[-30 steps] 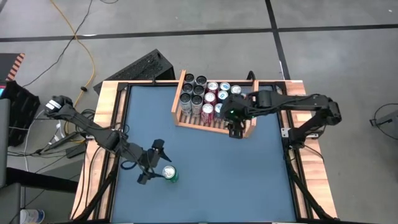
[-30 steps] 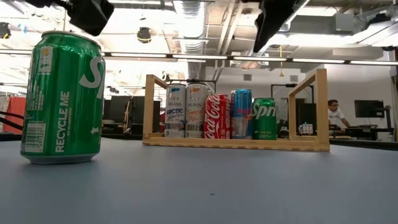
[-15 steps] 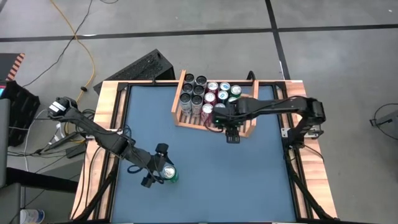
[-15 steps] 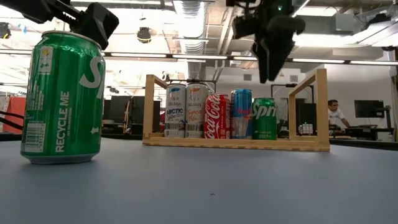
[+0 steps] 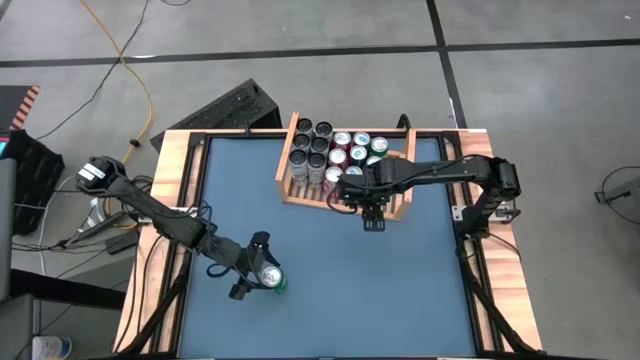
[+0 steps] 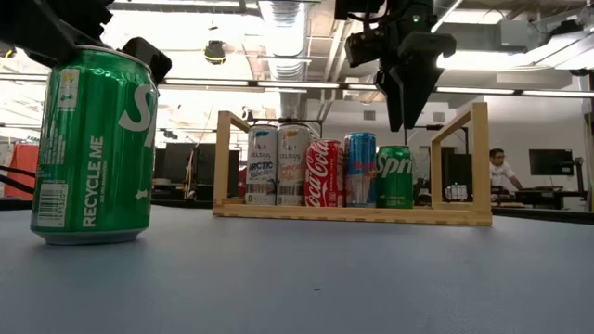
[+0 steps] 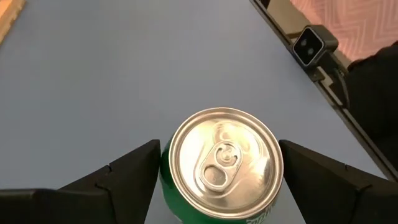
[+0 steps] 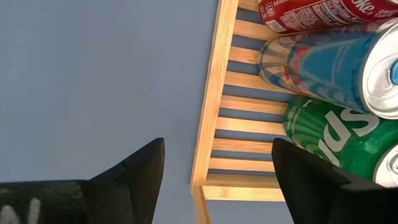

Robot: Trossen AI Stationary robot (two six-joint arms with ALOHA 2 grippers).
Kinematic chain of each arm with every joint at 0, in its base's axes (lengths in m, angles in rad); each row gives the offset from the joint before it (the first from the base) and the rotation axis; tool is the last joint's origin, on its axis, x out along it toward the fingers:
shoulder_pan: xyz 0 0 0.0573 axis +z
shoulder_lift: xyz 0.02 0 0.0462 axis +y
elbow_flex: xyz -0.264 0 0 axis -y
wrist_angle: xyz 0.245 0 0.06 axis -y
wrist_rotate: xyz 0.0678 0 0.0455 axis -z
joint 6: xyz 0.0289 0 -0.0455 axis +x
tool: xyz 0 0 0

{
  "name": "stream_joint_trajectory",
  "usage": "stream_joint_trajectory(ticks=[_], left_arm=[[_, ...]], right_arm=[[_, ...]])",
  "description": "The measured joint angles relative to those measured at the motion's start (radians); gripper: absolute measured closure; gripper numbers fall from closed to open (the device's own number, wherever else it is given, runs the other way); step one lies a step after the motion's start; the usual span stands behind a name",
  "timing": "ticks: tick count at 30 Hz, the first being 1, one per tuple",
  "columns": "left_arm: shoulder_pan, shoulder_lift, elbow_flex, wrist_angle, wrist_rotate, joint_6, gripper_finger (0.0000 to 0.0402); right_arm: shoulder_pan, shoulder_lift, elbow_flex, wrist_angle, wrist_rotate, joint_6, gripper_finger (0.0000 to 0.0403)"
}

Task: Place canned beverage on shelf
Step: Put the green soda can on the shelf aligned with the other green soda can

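So the left gripper (image 5: pixel 252 270) is sitting in the lower left of the overhead frame, straddling the green can (image 5: pixel 271 279) that's standing upright on the blue table (image 5: pixel 340 270). In the left wrist view the can top (image 7: pixel 225 163) is dead centre with one dark finger (image 7: pixel 124 180) off each side, and there's a sliver of gap on both sides, so the jaws are spread and not squeezing yet. I'd call this the reach-and-line-up stage: the pick hasn't happened, and the can is well apart from the shelf (image 5: pixel 290 150), which is sitting up near the top middle of the overhead frame, already loaded with a bunch of cans.

The right gripper (image 5: pixel 372 214) is hanging over the low front rim of the shelf, jaws released and holding nothing; its wrist view is just showing slats (image 8: pixel 249 127) and a few cans.

Next move, as I'm reading it: pinch the fingers onto the can wall, lift straight up so it isn't tipping, then carry it across to an empty slot. The free space seems to be at the right end of the front row, beside the green can already in the shelf (image 6: pixel 394 176), right where the right arm is hovering, so that could get crowded.

Hard to tell: how far down the can the fingers are reaching, since the low view is cropping the gripper at the frame's top left. The back rows are hiding behind the front cans
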Motion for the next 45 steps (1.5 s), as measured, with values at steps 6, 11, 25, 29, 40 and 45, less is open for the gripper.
stream_joint_trajectory(ticks=[6, 11, 25, 29, 40, 45], left_arm=[[0.003, 0.0, -0.022, 0.034, 0.02, -0.004, 0.0095], [0.059, -0.005, -0.022, 0.031, 0.176, 0.094, 0.0118], [0.341, -0.018, -0.024, 0.02, 0.586, 0.55, 0.0145], [0.369, -0.016, -0.024, 0.019, 0.609, 0.705, 0.0145], [0.418, 0.156, 0.094, 0.028, 0.771, 0.806, 0.0151], [0.421, 0.297, 0.199, 0.018, 0.867, 0.859, 0.0153]], right_arm=[[0.0, 0.0, 0.0, 0.002, 0.0, 0.0, 0.0121], [0.005, -0.003, 0.0, 0.006, -0.022, 0.0, 0.0121], [0.1, -0.056, 0.002, 0.091, -0.055, -0.005, 0.0121], [0.131, -0.122, 0.019, 0.15, -0.067, -0.006, 0.0121], [0.191, -0.252, 0.02, 0.348, -0.051, 0.001, 0.0121], [0.208, -0.259, 0.02, 0.329, -0.051, 0.05, 0.0121]])
